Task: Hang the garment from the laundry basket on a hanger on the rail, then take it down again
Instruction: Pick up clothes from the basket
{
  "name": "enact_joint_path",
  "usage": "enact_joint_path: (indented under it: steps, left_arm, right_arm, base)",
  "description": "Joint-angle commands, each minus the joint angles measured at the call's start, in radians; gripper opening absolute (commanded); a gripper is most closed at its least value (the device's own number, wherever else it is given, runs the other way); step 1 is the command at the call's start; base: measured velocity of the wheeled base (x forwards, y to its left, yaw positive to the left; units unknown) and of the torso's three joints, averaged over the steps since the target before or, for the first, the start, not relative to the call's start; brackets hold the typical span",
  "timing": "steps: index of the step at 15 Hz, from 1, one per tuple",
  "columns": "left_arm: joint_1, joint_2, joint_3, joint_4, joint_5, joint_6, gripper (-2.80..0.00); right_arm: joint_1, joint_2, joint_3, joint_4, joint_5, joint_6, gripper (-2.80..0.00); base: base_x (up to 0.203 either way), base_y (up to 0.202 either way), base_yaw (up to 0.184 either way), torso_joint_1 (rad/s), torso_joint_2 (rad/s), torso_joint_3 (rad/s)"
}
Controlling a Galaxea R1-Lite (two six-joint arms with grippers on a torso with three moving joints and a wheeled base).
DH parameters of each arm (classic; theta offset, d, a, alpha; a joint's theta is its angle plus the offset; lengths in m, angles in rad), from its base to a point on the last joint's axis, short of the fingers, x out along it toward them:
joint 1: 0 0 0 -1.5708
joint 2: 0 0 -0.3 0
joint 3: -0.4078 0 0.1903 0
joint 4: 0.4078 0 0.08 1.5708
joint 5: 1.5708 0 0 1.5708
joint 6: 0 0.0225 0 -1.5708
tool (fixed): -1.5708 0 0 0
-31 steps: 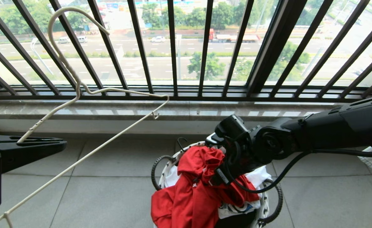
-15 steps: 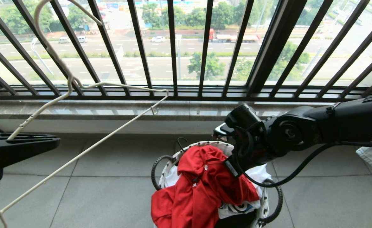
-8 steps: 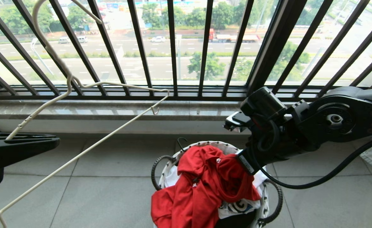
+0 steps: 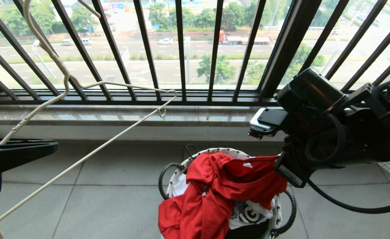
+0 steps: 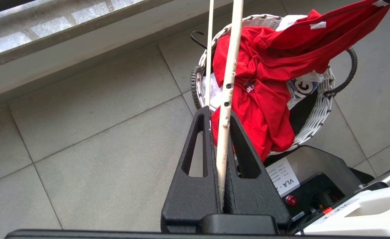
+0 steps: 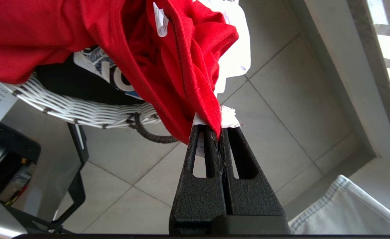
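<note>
While the left gripper (image 5: 219,114) clamps the cream wire hanger (image 4: 82,88), the right gripper (image 6: 215,130) pinches the crumpled red T-shirt (image 4: 225,189) above the white laundry basket (image 4: 278,212).

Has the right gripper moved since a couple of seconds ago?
Yes. The right gripper, shut on the red garment, has risen and swung rightward, away from the laundry basket, its wrist now level with the window sill.
</note>
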Motion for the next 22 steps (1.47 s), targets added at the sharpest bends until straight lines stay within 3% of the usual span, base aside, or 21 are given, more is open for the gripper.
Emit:
enact_joint_path:
  steps: [1, 5, 9, 11, 22]
  left_arm:
    - [0.0, -0.01, -0.002, 0.001, 0.001, 0.0, -2.8]
    - [0.0, -0.01, -0.001, 0.0, -0.005, -0.003, -2.8]
    - [0.0, -0.029, 0.002, 0.0, -0.071, -0.008, -2.8]
    - [0.0, -0.033, 0.001, 0.0, -0.073, -0.006, -2.8]
    - [0.0, -0.05, -0.012, -0.002, -0.074, -0.006, -2.8]
  right_arm:
    - [0.005, -0.036, -0.007, 0.005, -0.104, -0.085, -2.8]
    - [0.074, -0.044, -0.048, -0.003, -0.25, -0.135, -2.8]
    - [0.13, -0.105, -0.048, -0.033, -0.252, -0.115, -2.8]
    - [0.133, -0.106, -0.048, -0.035, -0.254, -0.069, -2.8]
    - [0.178, -0.103, -0.026, -0.04, -0.244, -0.064, -2.8]
  base:
    - [0.0, 0.0, 0.0, 0.0, 0.0, 0.0]
    - [0.0, 0.0, 0.0, 0.0, 0.0, 0.0]
    - [0.0, 0.0, 0.0, 0.0, 0.0, 0.0]
    - [0.0, 0.0, 0.0, 0.0, 0.0, 0.0]
    - [0.0, 0.0, 0.0, 0.001, 0.0, 0.049]
